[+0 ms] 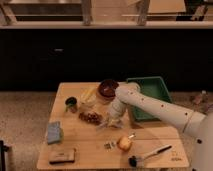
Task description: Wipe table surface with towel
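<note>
The towel (54, 132) is a folded blue-grey cloth lying flat near the left edge of the wooden table (90, 145). My white arm reaches in from the right, over the middle of the table. My gripper (108, 121) hangs low over the table's centre, just right of a dark red cluster (90, 117). It is well to the right of the towel and apart from it.
A green bin (150, 97) stands at the back right, with a dark red bowl (107, 89) and a yellow item (89, 95) beside it. A dark cup (71, 104) sits at the left. Near the front edge lie an apple (124, 143), a fork (111, 144), a black brush (147, 155) and a brown block (62, 156).
</note>
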You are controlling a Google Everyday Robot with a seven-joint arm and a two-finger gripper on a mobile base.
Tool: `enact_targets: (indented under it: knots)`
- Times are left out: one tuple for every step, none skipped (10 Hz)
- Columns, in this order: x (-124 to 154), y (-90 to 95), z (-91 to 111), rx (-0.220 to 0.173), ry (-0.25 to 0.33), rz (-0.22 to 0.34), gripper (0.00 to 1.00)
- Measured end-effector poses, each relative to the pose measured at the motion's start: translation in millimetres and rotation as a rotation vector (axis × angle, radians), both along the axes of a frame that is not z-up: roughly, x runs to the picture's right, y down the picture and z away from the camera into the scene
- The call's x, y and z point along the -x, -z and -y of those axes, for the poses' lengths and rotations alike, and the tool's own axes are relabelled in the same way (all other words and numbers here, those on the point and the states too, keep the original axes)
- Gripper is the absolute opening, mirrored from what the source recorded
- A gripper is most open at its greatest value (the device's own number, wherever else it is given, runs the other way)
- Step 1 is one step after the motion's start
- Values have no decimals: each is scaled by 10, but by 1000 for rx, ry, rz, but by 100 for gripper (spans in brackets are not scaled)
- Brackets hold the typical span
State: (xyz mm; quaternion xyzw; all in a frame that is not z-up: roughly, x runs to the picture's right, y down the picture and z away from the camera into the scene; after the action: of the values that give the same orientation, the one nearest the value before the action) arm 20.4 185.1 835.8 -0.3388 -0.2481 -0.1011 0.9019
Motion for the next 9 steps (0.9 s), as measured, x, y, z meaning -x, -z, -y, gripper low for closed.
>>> enact_targets:
  knots:
    - [10, 15, 27, -14, -13, 13, 0]
    - [22, 57, 76, -35, -36, 33, 0]
    - [13, 75, 103, -54, -62, 48, 0]
    - [3, 70, 105, -65, -82, 59, 0]
    - [2, 64, 109, -75, -105, 70, 0]
    - [-3, 51, 98, -76, -120, 74, 0]
    - [-25, 33, 78, -73, -134, 74, 0]
    - [-60, 7, 45, -68, -146, 71, 0]
    - [-104, -15, 22, -64, -156, 64, 0]
